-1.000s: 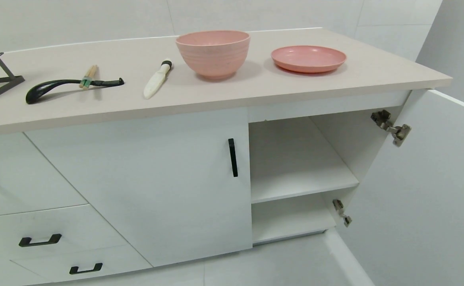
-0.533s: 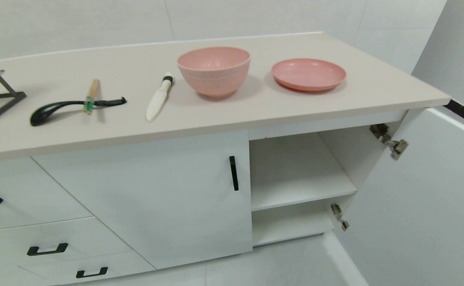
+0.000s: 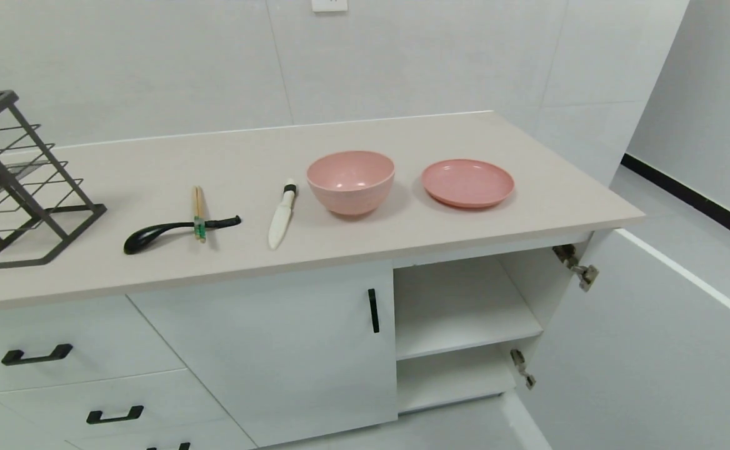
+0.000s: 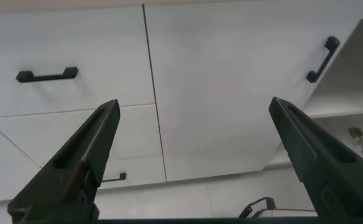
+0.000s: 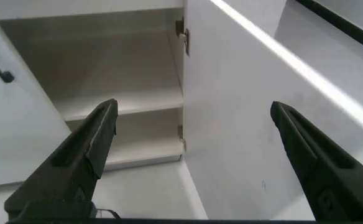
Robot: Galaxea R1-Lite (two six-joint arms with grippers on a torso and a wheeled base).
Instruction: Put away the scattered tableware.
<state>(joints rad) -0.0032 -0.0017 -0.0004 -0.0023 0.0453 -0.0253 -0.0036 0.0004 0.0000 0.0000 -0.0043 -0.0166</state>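
On the beige countertop (image 3: 552, 206) lie a pink bowl (image 3: 350, 182), a pink plate (image 3: 467, 182), a white knife with a black collar (image 3: 281, 215), a black ladle (image 3: 174, 230) and a pair of wooden chopsticks (image 3: 198, 211) laid across the ladle's handle. My left gripper (image 4: 194, 112) is open, low in front of the white drawer fronts (image 4: 69, 130). My right gripper (image 5: 194, 109) is open too, facing the open cupboard's shelves (image 5: 122, 102). Neither holds anything.
A black wire rack (image 3: 12, 178) stands at the counter's left end. The right cupboard door (image 3: 652, 337) is swung wide open, showing two bare shelves (image 3: 459, 312). The left door with a black handle (image 3: 373, 310) is closed. Drawers with black handles (image 3: 37, 355) sit at the left.
The head camera has pulled back and tilted up, so the counter, rack and wall show more fully. The tableware itself has not moved on the counter.
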